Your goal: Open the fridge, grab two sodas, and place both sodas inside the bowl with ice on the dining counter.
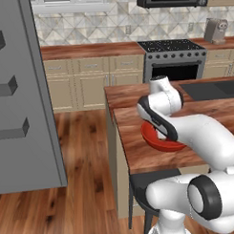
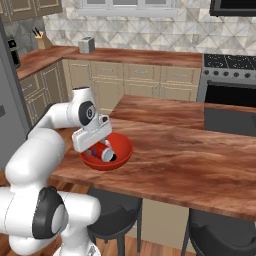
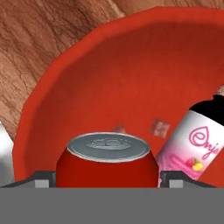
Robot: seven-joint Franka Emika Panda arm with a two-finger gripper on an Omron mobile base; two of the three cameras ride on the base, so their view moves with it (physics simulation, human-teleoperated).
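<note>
The red-orange bowl (image 3: 109,74) takes up most of the hand view and sits near the corner of the dining counter (image 2: 190,160). A red can (image 3: 107,164) with a silver top lies tilted on its side in it, between the fingertips of my gripper (image 3: 107,181). The jaws stand open, just off the can's sides. The pink bottle (image 3: 192,148) leans against the bowl's wall, right of the can. Two small cubes (image 3: 159,127) lie on the bowl's floor. My hand (image 2: 92,134) hangs over the bowl (image 2: 125,145). My forearm partly covers the bowl (image 1: 170,146). The grey fridge (image 1: 22,93) stands at the left.
Dark stools (image 2: 115,215) are tucked under the dining counter's near edge. A dark inset panel (image 2: 230,120) lies in the far part of the counter. The stove (image 1: 174,59) and cream base cabinets (image 1: 89,77) line the back. Wood floor (image 1: 86,153) separates fridge and counter.
</note>
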